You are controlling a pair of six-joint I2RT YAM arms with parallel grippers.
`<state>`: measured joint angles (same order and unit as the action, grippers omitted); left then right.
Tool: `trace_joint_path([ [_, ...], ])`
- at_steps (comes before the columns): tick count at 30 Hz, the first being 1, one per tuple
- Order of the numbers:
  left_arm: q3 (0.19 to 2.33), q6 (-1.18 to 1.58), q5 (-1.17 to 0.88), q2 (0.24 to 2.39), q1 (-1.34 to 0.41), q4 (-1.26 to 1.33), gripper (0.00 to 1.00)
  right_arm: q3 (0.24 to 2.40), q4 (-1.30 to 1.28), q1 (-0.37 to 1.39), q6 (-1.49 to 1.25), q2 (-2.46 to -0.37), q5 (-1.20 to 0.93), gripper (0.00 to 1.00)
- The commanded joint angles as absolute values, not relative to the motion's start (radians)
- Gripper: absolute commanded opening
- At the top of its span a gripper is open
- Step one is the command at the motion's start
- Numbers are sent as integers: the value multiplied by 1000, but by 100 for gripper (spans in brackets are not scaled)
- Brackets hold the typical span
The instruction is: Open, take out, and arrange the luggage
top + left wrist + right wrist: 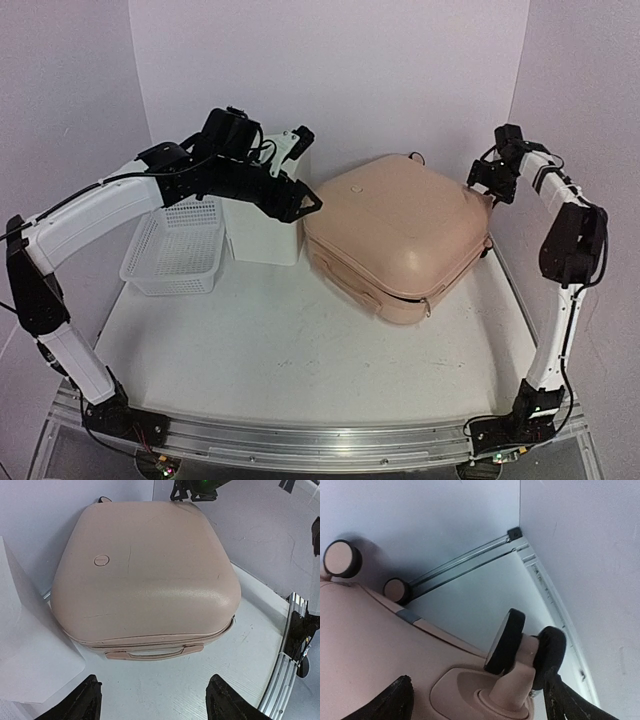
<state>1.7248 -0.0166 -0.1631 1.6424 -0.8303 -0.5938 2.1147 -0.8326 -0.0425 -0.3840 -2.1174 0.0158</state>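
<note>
The peach-pink luggage lies flat and zipped shut on the table at centre right. In the left wrist view its lid fills the upper middle of the frame, with the side handle facing my left gripper. That gripper is open and empty, well away from the handle; in the top view it hovers at the luggage's left edge. My right gripper is at the far right corner, open, with a black-and-pink caster wheel standing between its fingers. Two more wheels show behind.
A white mesh basket sits at the left. A white plastic drawer box stands between it and the luggage, under my left arm. Walls close in the back and right sides. A metal rail runs along the table's front edge.
</note>
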Motion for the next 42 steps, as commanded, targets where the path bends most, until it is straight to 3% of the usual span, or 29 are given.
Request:
trace_joint_path([
  [1, 1702, 29, -144, 1599, -826, -564, 74, 2306, -1223, 63, -167, -2135, 412, 95],
  [5, 1760, 38, -154, 1662, -811, -530, 77, 2154, -1193, 159, -182, -1936, 398, 98],
  [9, 1951, 19, -183, 1823, -782, -528, 77, 1869, -1057, 272, -292, -1748, 116, 98],
  [12, 2132, 16, -206, 1977, -759, -549, 76, 1698, -960, 376, -376, -1650, 23, 98],
  [19, 2500, -117, -130, 2257, -746, -551, 78, 1622, -995, 539, -416, -1618, 151, 98],
  [24, 2605, -152, -74, 2408, -726, -505, 75, 1565, -1011, 596, -446, -1545, 194, 98],
  [29, 2582, -102, -116, 2448, -723, -496, 77, 1498, -1019, 598, -485, -1461, 228, 98],
  [37, 2339, 157, -332, 2372, -742, -505, 62, 1447, -1055, 597, -509, -1344, 330, 98],
  [42, 2202, 207, -379, 2313, -833, -511, 61, 1468, -1113, 597, -482, -1305, 360, 98],
])
